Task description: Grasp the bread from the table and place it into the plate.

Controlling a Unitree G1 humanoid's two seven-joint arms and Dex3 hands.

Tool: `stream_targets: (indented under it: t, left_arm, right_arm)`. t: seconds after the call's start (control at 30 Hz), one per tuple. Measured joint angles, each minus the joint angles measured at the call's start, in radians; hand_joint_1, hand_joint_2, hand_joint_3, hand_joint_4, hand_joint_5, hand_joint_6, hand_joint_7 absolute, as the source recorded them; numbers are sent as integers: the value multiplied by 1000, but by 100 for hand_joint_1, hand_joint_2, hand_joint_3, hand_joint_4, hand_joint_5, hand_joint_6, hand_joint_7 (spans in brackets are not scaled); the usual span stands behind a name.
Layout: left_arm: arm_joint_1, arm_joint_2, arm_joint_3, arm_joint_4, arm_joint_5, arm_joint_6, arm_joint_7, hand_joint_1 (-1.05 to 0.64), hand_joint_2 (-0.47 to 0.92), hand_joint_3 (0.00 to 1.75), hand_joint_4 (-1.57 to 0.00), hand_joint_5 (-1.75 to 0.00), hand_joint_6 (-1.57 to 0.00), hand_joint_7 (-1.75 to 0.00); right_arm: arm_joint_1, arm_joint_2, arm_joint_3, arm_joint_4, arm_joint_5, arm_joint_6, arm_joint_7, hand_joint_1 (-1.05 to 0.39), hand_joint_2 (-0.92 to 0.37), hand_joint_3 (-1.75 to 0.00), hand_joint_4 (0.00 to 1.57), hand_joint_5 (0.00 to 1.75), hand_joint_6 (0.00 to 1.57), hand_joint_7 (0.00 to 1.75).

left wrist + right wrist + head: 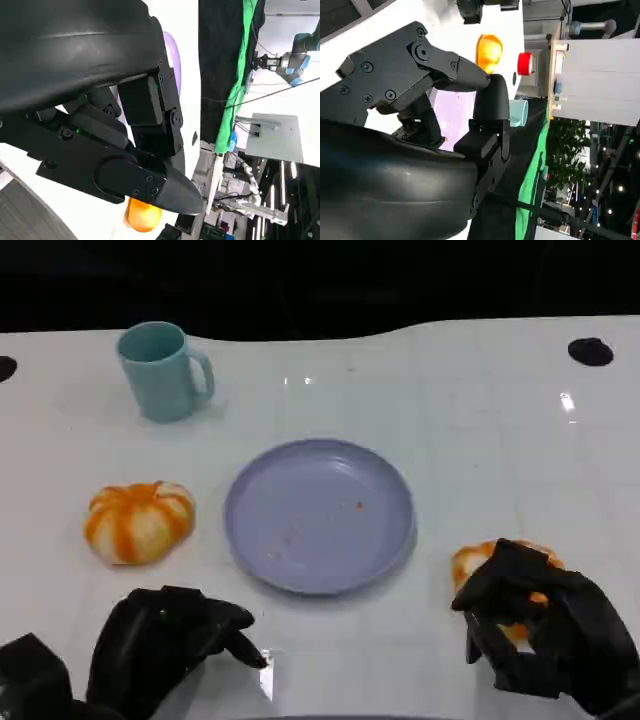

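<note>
Right of the lavender plate (pixel 320 515), seen from my head, my right hand (pixel 545 630) curls over the orange bread (pixel 478 562), fingers empty; my left hand (pixel 165 645) rests below-left of the plate, fingers loosely apart, holding nothing. Another orange-white bun (pixel 138 521) lies left of the plate, a teal mug (pixel 160 370) beyond. From my left wrist, the bread (pixel 143 215) peeks past my fingers (pixel 150 185). From my right wrist, the plate (pixel 455 112) lies behind my fingers (pixel 455 75).
</note>
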Motion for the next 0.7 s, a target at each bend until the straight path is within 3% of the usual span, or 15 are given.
stream_targets:
  t: [0.7]
  left_arm:
    - [0, 1, 1, -10, 1, -1, -2, -96, 87, 0, -121, -93, -156, 0]
  right_arm:
    - [-4, 1, 0, 20, 6, -51, 32, -32, -55, -96, 76, 175, 69, 141]
